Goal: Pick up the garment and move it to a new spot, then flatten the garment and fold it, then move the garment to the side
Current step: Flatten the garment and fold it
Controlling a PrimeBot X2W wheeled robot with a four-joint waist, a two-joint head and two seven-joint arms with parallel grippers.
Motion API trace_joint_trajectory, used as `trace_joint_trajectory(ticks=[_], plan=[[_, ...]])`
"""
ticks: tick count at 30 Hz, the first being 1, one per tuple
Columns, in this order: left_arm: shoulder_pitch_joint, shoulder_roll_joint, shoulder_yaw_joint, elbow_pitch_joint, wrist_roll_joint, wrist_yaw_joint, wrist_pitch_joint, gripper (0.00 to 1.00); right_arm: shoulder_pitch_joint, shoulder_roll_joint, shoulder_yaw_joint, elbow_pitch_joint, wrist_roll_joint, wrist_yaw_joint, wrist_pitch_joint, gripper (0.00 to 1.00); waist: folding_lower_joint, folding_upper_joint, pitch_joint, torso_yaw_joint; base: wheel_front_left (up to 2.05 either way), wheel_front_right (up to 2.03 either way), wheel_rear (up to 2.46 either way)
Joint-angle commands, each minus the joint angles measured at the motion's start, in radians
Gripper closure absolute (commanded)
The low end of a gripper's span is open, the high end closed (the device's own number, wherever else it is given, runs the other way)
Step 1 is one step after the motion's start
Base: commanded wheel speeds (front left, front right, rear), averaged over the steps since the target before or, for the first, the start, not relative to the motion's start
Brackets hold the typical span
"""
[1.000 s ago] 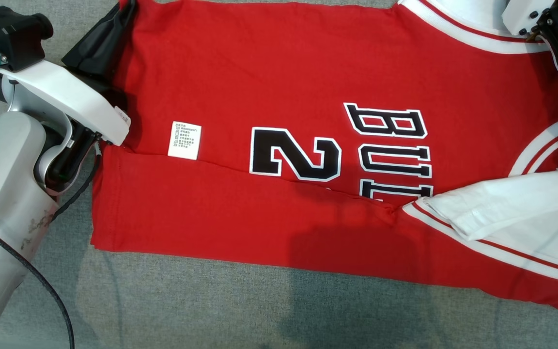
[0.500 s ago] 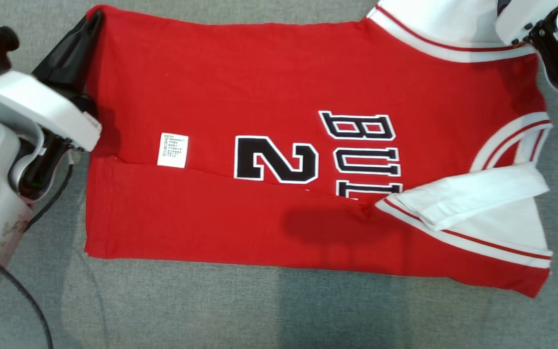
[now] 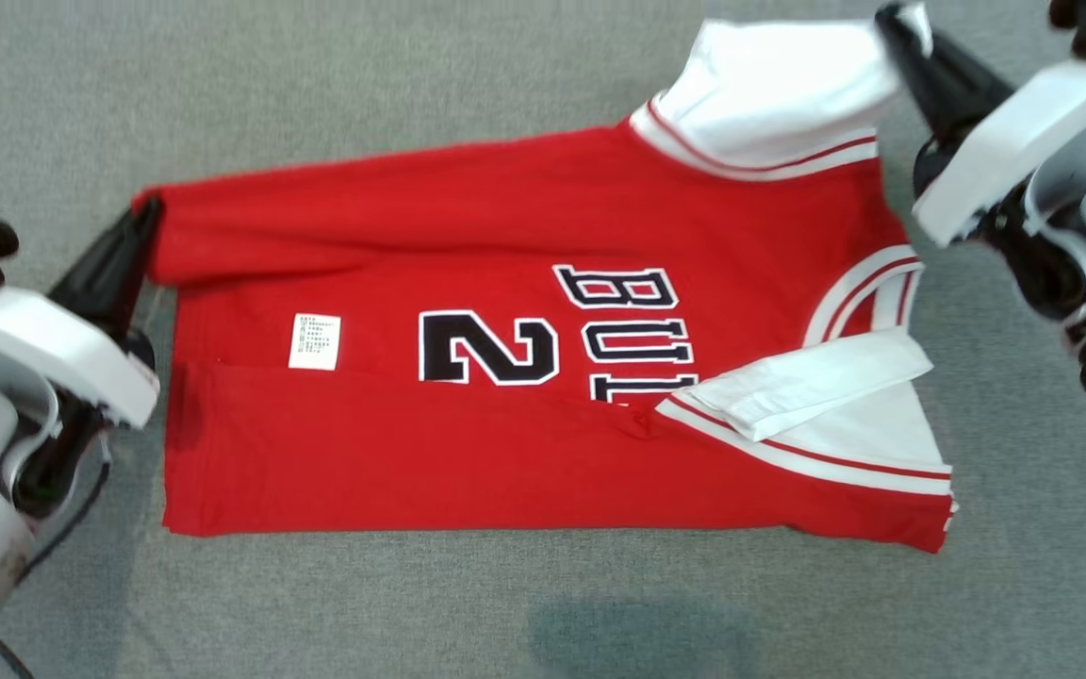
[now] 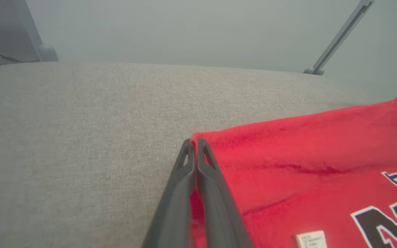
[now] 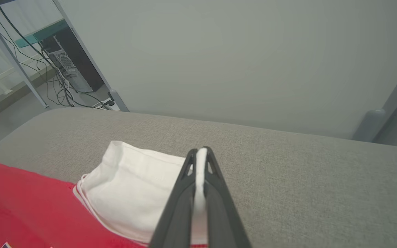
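Garment (image 3: 505,443) lies centred on the tabletop (image 3: 317,94), far edge raised mid-fold: left hand (image 3: 145,212) pinches its 9 o'clock corner, right hand (image 3: 894,21) the white sleeve (image 3: 779,90) at 1 o'clock. Next move, seemingly: carry that edge evenly toward 6 o'clock.

Head view: even, diffuse light and motion blur on the arms and raised cloth, with one soft-edged shadow (image 3: 642,637) on the grey table (image 3: 317,94) near the bottom edge and the white sleeve (image 3: 779,85) of the garment (image 3: 505,453) close to washed out. Left wrist view: a pale haze lowers contrast, and the fingers (image 4: 215,206) close to the lens are soft. Both wrist views: the wide-angle lens bows the table's far edge.
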Motion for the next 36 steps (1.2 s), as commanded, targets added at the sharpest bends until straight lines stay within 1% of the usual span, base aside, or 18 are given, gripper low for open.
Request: trace_joint_trajectory(ticks=[1,5,10,16,22,25,32,33,34,35,36], plan=[[0.004,0.062,0.027,-0.010,-0.011,-0.001,-0.010,1.00,0.047,-0.019,0.011,-0.034,0.019,0.004,0.002,1.00,0.0000,0.0000,-0.040,-0.018,0.00,0.00,0.00],[0.059,0.078,0.000,-0.014,-0.040,-0.001,-0.012,1.00,0.110,-0.058,0.057,-0.105,0.070,0.004,0.025,1.00,0.0000,0.0000,-0.090,-0.030,0.00,0.00,0.00],[0.124,0.082,-0.034,-0.017,-0.063,-0.001,-0.013,1.00,0.195,-0.106,0.096,-0.171,0.125,0.004,0.037,1.00,0.0000,0.0000,-0.150,-0.039,0.00,0.00,0.00],[0.200,0.083,-0.061,-0.014,-0.087,-0.001,-0.014,1.00,0.286,-0.148,0.131,-0.243,0.178,0.004,0.048,1.00,0.0000,0.0000,-0.212,-0.053,0.00,0.00,0.00],[0.252,0.083,-0.073,-0.015,-0.090,-0.001,-0.014,1.00,0.359,-0.193,0.150,-0.310,0.221,0.004,0.060,1.00,0.0000,0.0000,-0.247,-0.065,0.00,0.00,0.00],[0.276,0.081,-0.067,-0.021,-0.085,-0.001,-0.014,1.00,0.386,-0.206,0.156,-0.326,0.235,0.004,0.063,1.00,0.0000,0.0000,-0.260,-0.071,0.00,0.00,0.00],[0.325,0.068,-0.046,-0.023,-0.075,-0.001,-0.014,1.00,0.438,-0.212,0.173,-0.345,0.261,0.004,0.076,1.00,0.0000,0.0000,-0.281,-0.072,0.00,0.00,0.00],[0.332,0.064,-0.043,-0.020,-0.074,-0.001,-0.014,0.69,0.444,-0.211,0.177,-0.344,0.262,0.004,0.080,1.00,0.0000,0.0000,-0.283,-0.071,0.00,0.00,0.00],[0.337,0.059,-0.038,-0.018,-0.072,-0.001,-0.014,0.33,0.451,-0.209,0.180,-0.342,0.266,0.004,0.083,0.68,0.0000,0.0000,-0.286,-0.070,0.00,0.00,0.00],[0.342,0.055,-0.034,-0.014,-0.069,-0.001,-0.014,0.00,0.458,-0.207,0.181,-0.341,0.271,0.004,0.083,0.31,0.0000,0.0000,-0.289,-0.068,0.00,0.00,0.00],[0.346,0.051,-0.029,-0.009,-0.064,-0.001,-0.014,0.00,0.464,-0.205,0.181,-0.342,0.276,0.004,0.083,0.00,0.0000,0.0000,-0.292,-0.067,0.00,0.00,0.00]])
